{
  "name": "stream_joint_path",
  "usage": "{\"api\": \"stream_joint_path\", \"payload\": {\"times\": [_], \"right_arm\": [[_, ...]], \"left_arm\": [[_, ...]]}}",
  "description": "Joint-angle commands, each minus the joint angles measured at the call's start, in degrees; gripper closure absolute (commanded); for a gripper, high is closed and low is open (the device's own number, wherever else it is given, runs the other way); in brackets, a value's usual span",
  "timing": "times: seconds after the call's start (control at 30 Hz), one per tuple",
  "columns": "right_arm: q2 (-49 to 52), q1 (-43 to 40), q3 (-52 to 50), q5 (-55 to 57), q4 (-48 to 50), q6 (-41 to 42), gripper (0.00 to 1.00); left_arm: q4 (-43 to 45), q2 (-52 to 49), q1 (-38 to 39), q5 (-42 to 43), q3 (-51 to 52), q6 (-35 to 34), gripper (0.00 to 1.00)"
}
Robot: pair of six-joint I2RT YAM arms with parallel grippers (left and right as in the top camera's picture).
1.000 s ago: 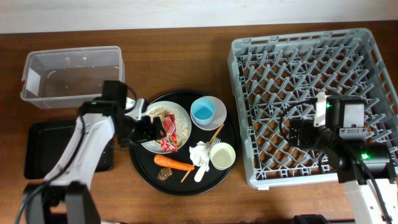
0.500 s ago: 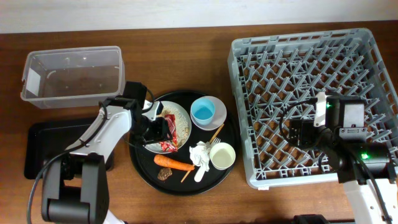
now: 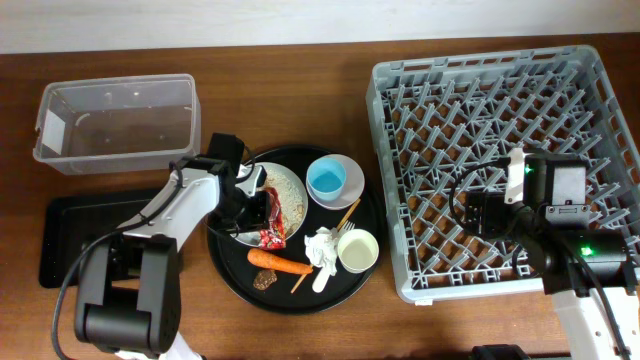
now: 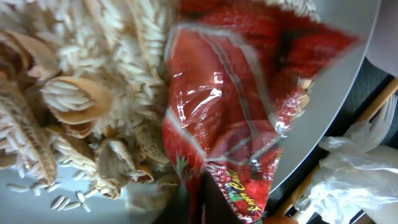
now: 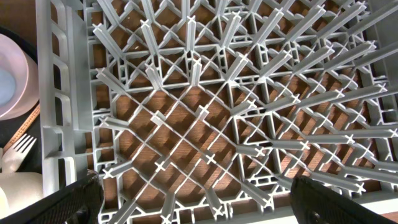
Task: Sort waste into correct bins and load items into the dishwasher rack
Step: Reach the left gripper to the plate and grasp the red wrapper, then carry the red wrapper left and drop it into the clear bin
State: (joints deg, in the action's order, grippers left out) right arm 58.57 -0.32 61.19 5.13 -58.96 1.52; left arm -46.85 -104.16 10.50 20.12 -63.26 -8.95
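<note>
The red snack wrapper [image 3: 272,220] [image 4: 230,112] lies on the whitish plate [image 3: 292,182] beside beige food scraps [image 4: 93,93]. My left gripper [image 3: 260,207] [image 4: 200,202] is shut on the wrapper's lower edge. On the round black tray [image 3: 225,255] also lie an orange carrot [image 3: 282,263], a brown lump [image 3: 265,281] and a white tissue [image 3: 322,245]. The light blue cup [image 3: 326,180] stands in the pink bowl [image 3: 351,178]. My right gripper [image 3: 470,215] [image 5: 193,199] hangs open over the grey dishwasher rack [image 3: 500,100] [image 5: 205,93], holding nothing.
The clear tub [image 3: 115,122] stands at the back left, with the shallow black tray [image 3: 75,235] in front of it. A small white cup [image 3: 358,251], a white fork [image 3: 335,240] and a chopstick [image 3: 348,213] are on the round tray's right side.
My left gripper has moved right over the plate and closed on the red wrapper. The right arm has not moved.
</note>
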Motion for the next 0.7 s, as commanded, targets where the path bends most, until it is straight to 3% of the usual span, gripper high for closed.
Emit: {"api": "stream_joint_path", "payload": {"times": [0.0, 0.33, 0.57, 0.67], "right_arm": [[0.0, 0.2, 1.3, 0.7, 0.0, 0.5, 0.01], [0.0, 0.2, 1.3, 0.8, 0.0, 0.4, 0.01], [0.0, 0.2, 1.3, 0.8, 0.0, 0.4, 0.01], [0.0, 0.2, 1.3, 0.8, 0.0, 0.4, 0.01]], "left_arm": [[-0.1, -0.3, 0.2, -0.2, -1.3, 0.2, 0.99], [-12.2, 0.7, -0.7, -0.4, -15.8, 1.5, 1.00], [-12.9, 0.9, -3.0, -0.8, -19.4, 1.5, 1.00], [-12.7, 1.4, -7.7, -6.4, -24.0, 1.4, 1.00]]}}
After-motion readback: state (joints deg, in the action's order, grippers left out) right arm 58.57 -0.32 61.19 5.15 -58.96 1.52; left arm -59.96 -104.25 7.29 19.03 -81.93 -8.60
